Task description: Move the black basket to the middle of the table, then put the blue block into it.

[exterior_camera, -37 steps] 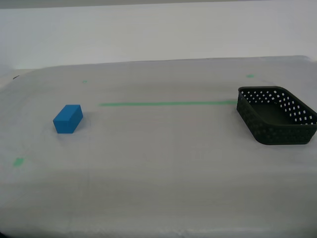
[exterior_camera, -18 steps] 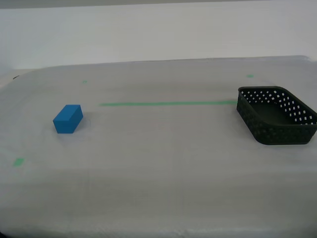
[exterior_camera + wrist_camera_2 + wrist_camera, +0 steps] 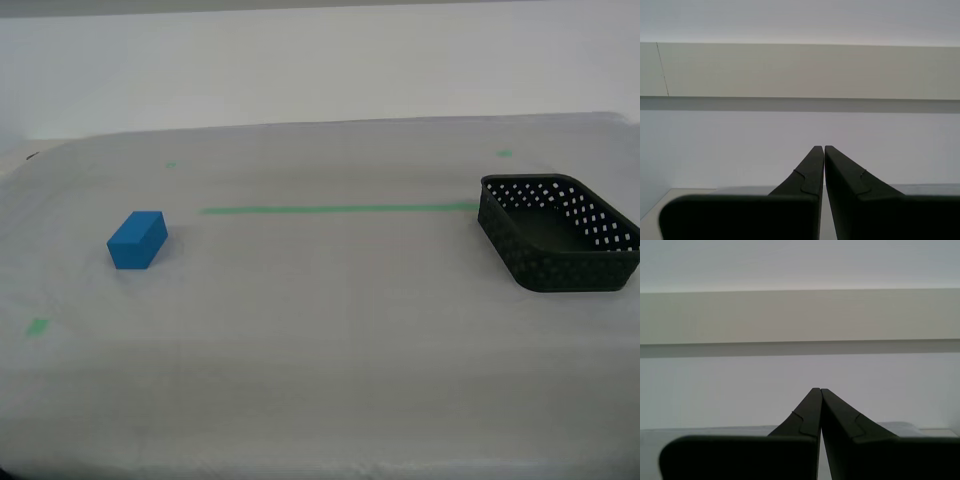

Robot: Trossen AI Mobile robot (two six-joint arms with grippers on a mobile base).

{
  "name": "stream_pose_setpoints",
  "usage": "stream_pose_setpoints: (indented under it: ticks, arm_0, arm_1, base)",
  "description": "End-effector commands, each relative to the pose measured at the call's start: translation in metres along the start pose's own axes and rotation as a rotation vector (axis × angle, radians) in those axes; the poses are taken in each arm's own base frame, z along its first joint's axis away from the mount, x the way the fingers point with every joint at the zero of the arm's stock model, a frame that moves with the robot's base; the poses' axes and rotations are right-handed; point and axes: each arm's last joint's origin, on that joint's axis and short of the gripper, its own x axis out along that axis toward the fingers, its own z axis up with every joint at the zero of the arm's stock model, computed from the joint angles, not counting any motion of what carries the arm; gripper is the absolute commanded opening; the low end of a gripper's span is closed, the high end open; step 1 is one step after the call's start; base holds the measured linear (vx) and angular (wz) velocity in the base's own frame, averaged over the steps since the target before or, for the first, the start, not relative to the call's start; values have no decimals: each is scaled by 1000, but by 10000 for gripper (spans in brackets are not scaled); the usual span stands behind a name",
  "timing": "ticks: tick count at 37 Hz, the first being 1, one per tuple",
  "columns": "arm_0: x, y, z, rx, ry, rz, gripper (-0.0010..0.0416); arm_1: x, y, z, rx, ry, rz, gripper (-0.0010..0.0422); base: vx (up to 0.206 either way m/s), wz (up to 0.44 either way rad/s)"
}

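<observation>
Both claws, first claw (image 3: 819,390) and second claw (image 3: 823,147), sit clenched and empty, aimed at the wall, so the black basket (image 3: 556,233) and blue block (image 3: 137,240) lie well apart, untouched on the desk (image 3: 320,370).

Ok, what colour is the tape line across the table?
Green: the tape line shows best in the exterior view, on the whitish-grey table.

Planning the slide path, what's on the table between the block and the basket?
Exterior view: only bare cloth lies between block and basket; the green tape line runs just behind.
</observation>
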Motion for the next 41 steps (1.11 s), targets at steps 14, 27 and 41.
stream_pose_setpoints:
  ticks: [14,27,41]
  arm_0:
    - [0,0,-4,26,42,-1,0]
    - [0,0,-9,26,91,-2,0]
    - [4,0,-1,39,215,-5,-1]
  arm_1:
    - [0,0,1,1,-6,0,0]
    - [0,0,1,1,-6,0,0]
    - [0,0,1,1,-6,0,0]
  base:
    - [0,0]
    - [0,0]
    - [0,0]
